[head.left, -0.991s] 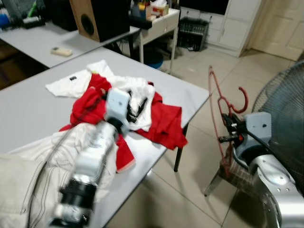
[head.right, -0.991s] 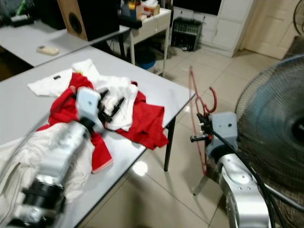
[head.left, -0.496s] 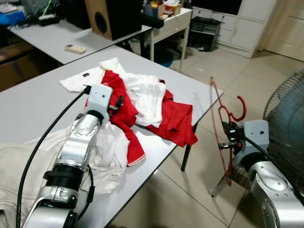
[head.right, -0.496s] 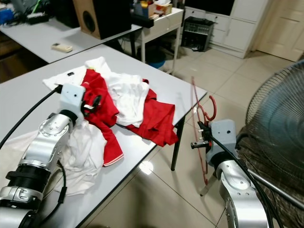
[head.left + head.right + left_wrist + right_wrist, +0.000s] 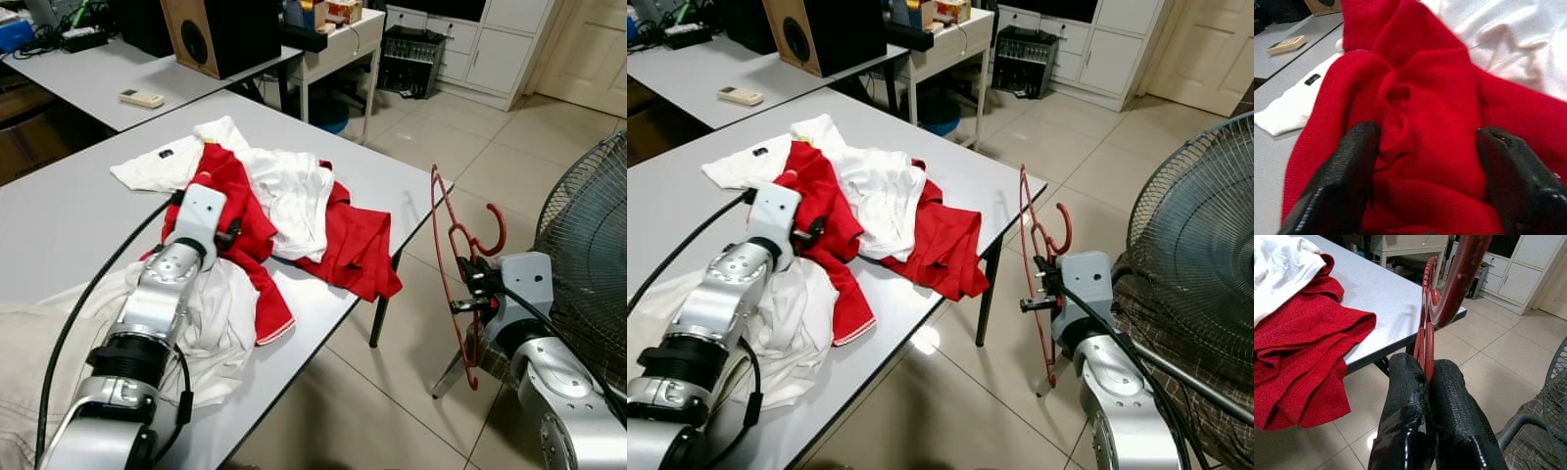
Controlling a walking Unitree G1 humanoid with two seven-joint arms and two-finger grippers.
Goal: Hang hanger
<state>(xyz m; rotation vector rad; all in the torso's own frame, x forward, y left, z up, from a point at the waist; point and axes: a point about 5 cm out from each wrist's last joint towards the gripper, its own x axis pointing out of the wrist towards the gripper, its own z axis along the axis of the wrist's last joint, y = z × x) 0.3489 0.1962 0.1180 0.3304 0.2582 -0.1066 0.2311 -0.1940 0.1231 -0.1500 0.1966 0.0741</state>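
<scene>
A red wire hanger [image 5: 438,245] stands upright off the table's right edge, and my right gripper [image 5: 468,284] is shut on it near the hook. In the right wrist view the two fingers [image 5: 1405,382] pinch the hanger [image 5: 1449,298] just below its hook. A pile of red garments [image 5: 348,245] and a white one [image 5: 294,191] lies on the grey table [image 5: 59,215]. My left gripper [image 5: 230,235] rests on the red cloth, open. Its fingers [image 5: 1352,161] straddle a bunched fold of red fabric [image 5: 1425,112].
A large fan [image 5: 588,225] stands close on my right, with a chair [image 5: 490,362] under the right arm. A beige cloth [image 5: 20,372] and white cloth cover the table's near end. A speaker [image 5: 220,34] and a remote [image 5: 141,97] sit on the back table.
The camera has shifted. My left gripper drew back from the white garment onto the red one. The right gripper kept hold of the hanger.
</scene>
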